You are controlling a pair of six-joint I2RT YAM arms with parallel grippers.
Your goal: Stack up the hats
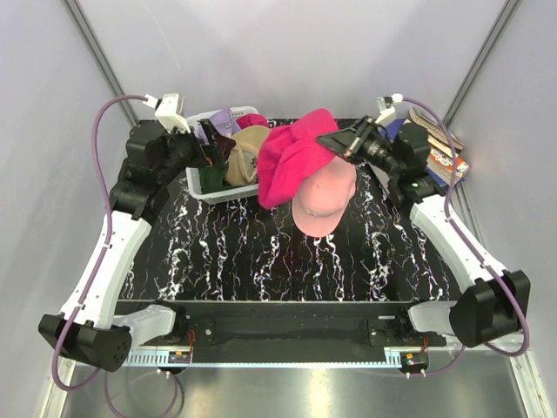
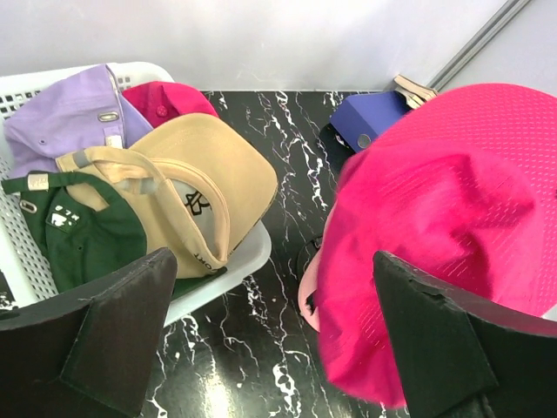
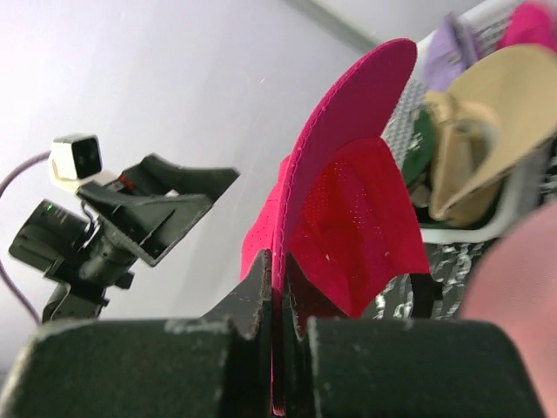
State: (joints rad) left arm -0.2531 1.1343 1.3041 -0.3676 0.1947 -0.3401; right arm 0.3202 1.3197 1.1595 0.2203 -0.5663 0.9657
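My right gripper [image 1: 333, 139] is shut on the brim of a magenta cap [image 1: 291, 165] and holds it in the air, its crown hanging over a light pink cap [image 1: 324, 209] that lies on the black marbled table. The right wrist view shows the brim [image 3: 348, 235] pinched between the jaws [image 3: 278, 287]. My left gripper [image 2: 270, 348] is open and empty, above the table near the basket. A tan cap [image 2: 209, 174], a lavender cap [image 2: 70, 117], a dark green cap [image 2: 83, 239] and another magenta cap [image 2: 165, 100] lie in the basket.
The white mesh basket [image 1: 204, 187] stands at the back left of the table. A blue box [image 2: 370, 122] and a pile of books [image 1: 444, 157] sit at the back right. Grey walls close in the back and sides.
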